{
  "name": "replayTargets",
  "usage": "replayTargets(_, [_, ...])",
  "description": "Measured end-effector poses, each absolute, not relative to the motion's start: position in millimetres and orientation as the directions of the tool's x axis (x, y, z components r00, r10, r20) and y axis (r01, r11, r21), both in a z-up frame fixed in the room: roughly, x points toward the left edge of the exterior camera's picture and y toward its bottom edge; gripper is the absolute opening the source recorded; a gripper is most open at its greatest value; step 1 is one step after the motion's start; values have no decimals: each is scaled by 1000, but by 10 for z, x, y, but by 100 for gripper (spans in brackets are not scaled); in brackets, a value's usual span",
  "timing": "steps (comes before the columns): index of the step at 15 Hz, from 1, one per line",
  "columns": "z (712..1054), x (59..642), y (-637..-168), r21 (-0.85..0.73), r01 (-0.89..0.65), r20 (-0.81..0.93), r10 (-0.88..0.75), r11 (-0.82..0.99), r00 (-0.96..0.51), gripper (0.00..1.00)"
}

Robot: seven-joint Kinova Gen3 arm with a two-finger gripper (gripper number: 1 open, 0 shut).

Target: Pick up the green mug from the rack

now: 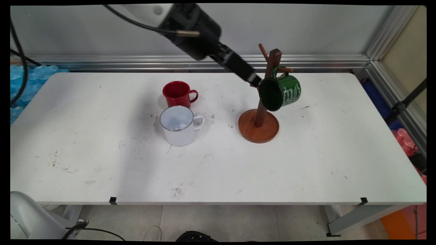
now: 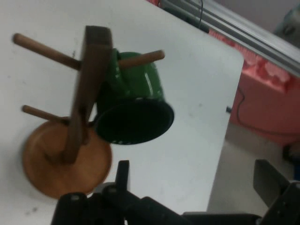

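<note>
A dark green enamel mug (image 1: 283, 92) hangs by its handle on a right-hand peg of a wooden mug tree (image 1: 259, 131), tilted with its mouth facing left and down. My gripper (image 1: 255, 81) is open just left of the mug's rim, close to it, with nothing between the fingers. In the hand view the green mug (image 2: 133, 112) hangs from a peg beside the mug tree's post (image 2: 86, 93), a little beyond my gripper (image 2: 194, 176). The other pegs are bare.
A red mug (image 1: 177, 93) and a white mug (image 1: 178, 126) stand upright close together left of the tree, handles to the right. An aluminium rail (image 1: 306, 61) runs along the back of the table (image 1: 102, 163). Blue wrap (image 1: 29, 80) lies off the left end.
</note>
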State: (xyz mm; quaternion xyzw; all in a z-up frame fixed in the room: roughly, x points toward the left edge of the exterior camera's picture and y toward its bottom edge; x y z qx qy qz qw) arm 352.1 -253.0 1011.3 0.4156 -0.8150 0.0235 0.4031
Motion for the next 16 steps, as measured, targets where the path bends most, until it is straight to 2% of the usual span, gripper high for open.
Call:
replayTargets(8, [9973, 2967, -2603, 399, -755, 639, -748, 520, -177, 100])
replayTargets(16, [9696, 2511, -2698, 458, -790, 588, -805, 408, -75, 100])
